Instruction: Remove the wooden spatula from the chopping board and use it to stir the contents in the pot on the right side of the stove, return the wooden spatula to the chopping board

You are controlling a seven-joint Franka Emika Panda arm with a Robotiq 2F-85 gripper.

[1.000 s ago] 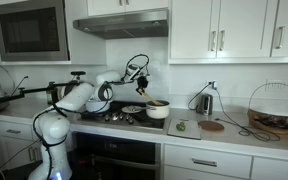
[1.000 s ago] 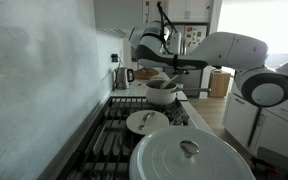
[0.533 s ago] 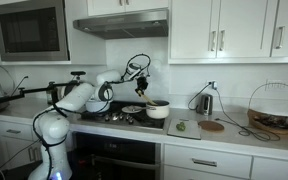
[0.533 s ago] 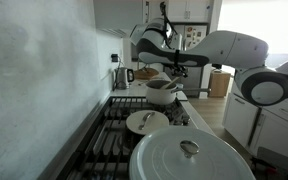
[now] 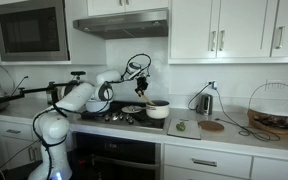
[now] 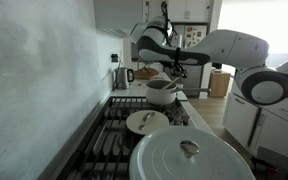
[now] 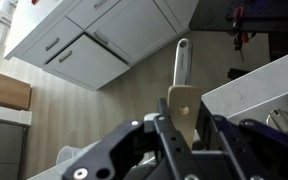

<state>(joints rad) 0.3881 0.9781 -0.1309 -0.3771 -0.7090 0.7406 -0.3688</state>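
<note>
My gripper (image 7: pixel 184 122) is shut on the wooden spatula (image 7: pixel 182 98), a light tan strip that runs up between the fingers in the wrist view. In both exterior views the gripper (image 5: pixel 141 86) (image 6: pixel 170 70) hangs just above the squat white pot (image 5: pixel 157 110) (image 6: pixel 162 94) on the black stove (image 5: pixel 119 117) (image 6: pixel 109 140). The spatula can be made out in those views. The pale chopping board (image 5: pixel 182 126) lies on the counter beside the pot with a green lime on it.
A large lidded white pot (image 6: pixel 189 160) and a small white pot lid stand on the stove. A round brown disc (image 5: pixel 212 126), a kettle (image 5: pixel 205 102) and a wire basket (image 5: pixel 273 108) are on the counter. The range hood (image 5: pixel 122 24) hangs overhead.
The gripper has shifted only slightly above the pot; it still holds the spatula.
</note>
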